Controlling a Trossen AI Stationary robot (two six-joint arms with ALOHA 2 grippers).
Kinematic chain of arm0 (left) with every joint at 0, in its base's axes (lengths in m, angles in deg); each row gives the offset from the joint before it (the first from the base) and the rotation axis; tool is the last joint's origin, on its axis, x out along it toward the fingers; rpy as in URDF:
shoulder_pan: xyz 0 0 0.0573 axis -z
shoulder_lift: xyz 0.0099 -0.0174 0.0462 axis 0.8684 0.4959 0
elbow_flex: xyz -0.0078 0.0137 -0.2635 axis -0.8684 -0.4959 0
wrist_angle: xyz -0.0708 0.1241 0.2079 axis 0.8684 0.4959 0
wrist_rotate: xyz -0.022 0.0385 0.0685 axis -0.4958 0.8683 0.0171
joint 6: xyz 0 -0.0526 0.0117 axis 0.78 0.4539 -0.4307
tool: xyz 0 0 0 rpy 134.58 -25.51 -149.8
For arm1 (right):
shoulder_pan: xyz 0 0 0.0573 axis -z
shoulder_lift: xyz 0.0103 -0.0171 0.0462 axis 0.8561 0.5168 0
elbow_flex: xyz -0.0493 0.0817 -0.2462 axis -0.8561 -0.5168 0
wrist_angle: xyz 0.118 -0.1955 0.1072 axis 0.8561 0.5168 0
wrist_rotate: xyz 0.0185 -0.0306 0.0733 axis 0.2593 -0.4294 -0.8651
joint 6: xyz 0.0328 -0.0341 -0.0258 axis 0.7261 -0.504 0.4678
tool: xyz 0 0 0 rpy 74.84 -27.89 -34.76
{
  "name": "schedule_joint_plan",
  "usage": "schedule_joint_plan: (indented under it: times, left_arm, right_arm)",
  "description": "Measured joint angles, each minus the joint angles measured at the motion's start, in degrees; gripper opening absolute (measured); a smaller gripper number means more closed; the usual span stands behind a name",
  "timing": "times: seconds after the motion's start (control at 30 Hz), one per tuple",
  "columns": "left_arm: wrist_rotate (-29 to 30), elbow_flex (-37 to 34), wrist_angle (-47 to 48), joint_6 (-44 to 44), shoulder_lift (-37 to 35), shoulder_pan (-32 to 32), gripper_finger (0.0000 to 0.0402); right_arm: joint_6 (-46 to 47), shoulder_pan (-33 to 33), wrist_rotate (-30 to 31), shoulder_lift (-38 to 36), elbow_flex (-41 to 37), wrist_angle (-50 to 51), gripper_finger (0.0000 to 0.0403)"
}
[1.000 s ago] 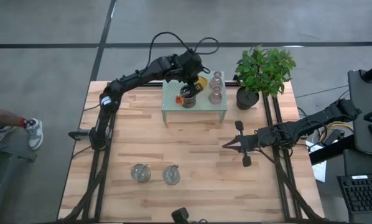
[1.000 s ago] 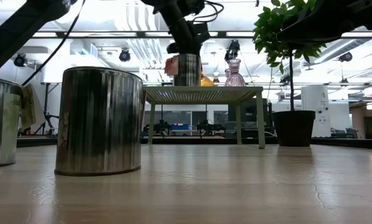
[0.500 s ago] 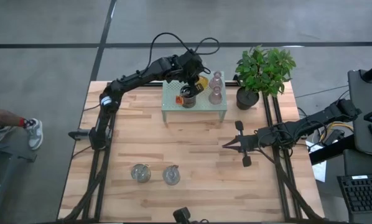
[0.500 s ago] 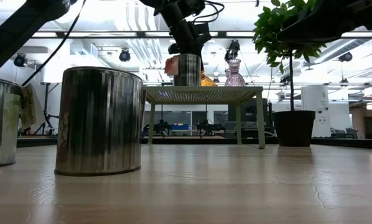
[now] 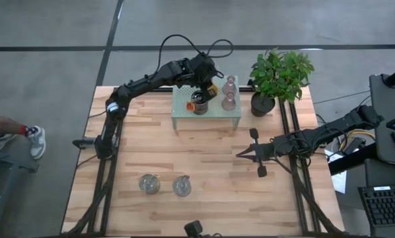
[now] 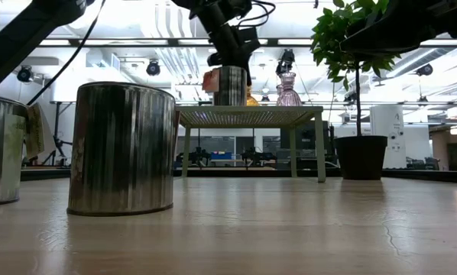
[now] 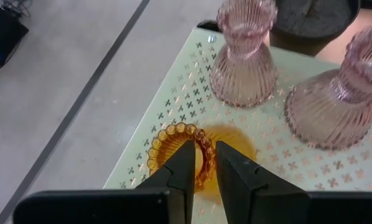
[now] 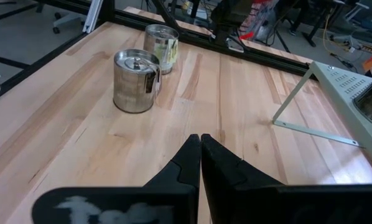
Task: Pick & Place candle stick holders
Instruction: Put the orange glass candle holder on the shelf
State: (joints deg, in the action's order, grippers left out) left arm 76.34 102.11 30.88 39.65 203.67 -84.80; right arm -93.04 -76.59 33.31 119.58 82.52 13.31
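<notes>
A pale green mesh shelf [image 5: 207, 112] stands at the table's far middle. On it stand two pale pink holders [image 7: 244, 59] [image 7: 335, 99], an amber holder [image 7: 173, 152] and a silvery jar with an orange tag [image 5: 199, 102]. My left gripper [image 7: 204, 146] reaches over the shelf's far side and is part open at the amber holder. Two more silvery jars [image 5: 148, 184] [image 5: 181, 186] stand on the table near its front edge. My right gripper [image 5: 240, 154] is shut and empty over the table's right middle. My left gripper has the amber holder's beaded top rim [image 7: 204, 138] between its two parted fingers, one finger inside the mouth and one outside. The fingers come from above, slanting down. The holder stands upright with its base on the mesh shelf.
A potted green plant [image 5: 277, 76] stands just right of the shelf. The two pink holders stand close beside the amber one, toward the plant. The two front jars loom large in the low view [image 6: 125, 149]. Bare wood lies between the shelf and the jars.
</notes>
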Motion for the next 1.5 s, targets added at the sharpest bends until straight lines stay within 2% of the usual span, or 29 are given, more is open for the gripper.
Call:
schedule_joint_plan:
  times: [0.43, 0.67, 0.8, 0.9, 1.17, 1.33, 1.5]
  left_arm:
    - [-0.3, 0.31, -4.42, 0.69, -0.04, 0.21, 0.006]
    - [4.93, 3.15, -2.73, 0.31, -0.36, 0.15, 0.005]
    - [9.96, 3.96, 0.97, -0.48, -0.88, 0.1, 0.0022]
    - [10.75, 4.12, 5.76, 0.56, -1.29, -0.77, 0.0005]
    - [9.64, 2.83, 7.1, 3.7, -1.29, -2.31, 0.0002]
    - [0.96, 0.5, 5.0, 6.02, -1.27, -2.94, 0.0002]
    - [2.84, -0.02, 4.74, 6.25, -1.22, -2.94, 0.0004]
  right_arm:
    - [-0.02, 0.0, 0.0, 0.0, -0.02, 0.0, 0.0008]
    - [0.13, 0.02, 0.0, 0.0, -0.13, 0.35, 0.0008]
    - [0.22, 0.02, 0.0, 0.0, -0.66, 0.43, 0.0008]
    - [0.37, 0.02, 0.0, 0.0, -0.89, 0.48, 0.0008]
    - [0.42, 0.02, 0.0, 0.0, -0.51, -0.1, 0.0008]
    - [0.37, 0.02, 0.0, 0.0, -0.42, -0.13, 0.0008]
    - [0.39, 0.0, 0.0, -0.01, -0.42, -0.13, 0.0008]
